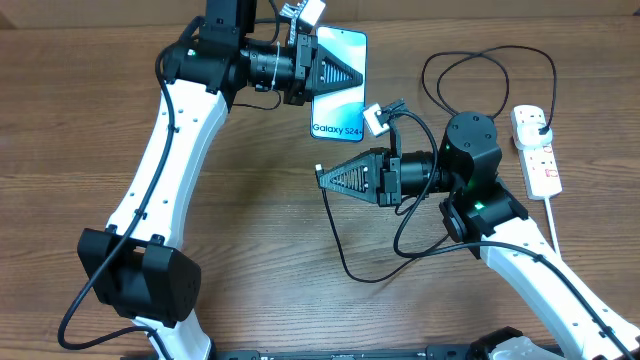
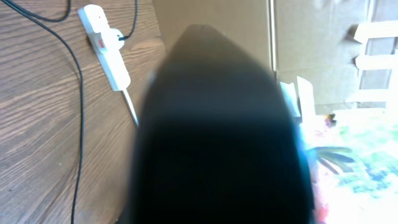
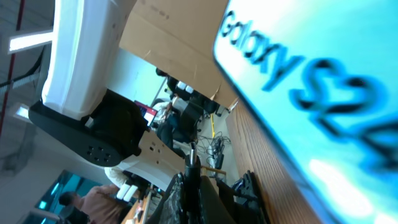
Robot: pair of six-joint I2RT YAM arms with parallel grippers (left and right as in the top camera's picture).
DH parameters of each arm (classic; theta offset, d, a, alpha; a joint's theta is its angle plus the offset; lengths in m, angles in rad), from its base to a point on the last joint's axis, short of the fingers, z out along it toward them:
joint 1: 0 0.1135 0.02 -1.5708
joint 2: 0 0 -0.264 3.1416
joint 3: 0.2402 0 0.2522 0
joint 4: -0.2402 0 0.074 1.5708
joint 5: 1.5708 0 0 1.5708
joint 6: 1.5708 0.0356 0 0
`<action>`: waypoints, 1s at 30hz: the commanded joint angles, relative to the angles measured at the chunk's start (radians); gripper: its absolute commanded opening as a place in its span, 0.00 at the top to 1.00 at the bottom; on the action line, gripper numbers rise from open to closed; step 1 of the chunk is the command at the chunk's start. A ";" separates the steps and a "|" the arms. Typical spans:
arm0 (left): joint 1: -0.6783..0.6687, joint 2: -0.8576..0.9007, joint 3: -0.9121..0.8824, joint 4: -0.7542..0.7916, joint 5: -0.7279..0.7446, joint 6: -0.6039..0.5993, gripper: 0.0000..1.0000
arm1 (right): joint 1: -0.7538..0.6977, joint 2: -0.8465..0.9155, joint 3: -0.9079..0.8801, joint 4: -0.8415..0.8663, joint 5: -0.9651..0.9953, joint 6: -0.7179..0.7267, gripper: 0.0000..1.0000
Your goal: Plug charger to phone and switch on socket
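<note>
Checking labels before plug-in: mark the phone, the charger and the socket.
phone (image 1: 345,100): overhead view, on its teal screen.
charger (image 2: 81,118): left wrist view, mid-cable.
socket (image 1: 538,155): overhead view, middle of the white body.

Open tabletop lies left of right gripper; charger cable loops below it, phone blocks above.

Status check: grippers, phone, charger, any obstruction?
Left gripper shut on the phone. Right gripper shut on the charger tip, not yet in the phone. Plug end sits in the socket. Nothing in the way.
</note>
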 commanded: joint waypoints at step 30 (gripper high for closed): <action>0.031 -0.003 0.000 0.027 0.164 -0.016 0.96 | -0.020 -0.003 0.015 0.098 0.175 0.039 0.96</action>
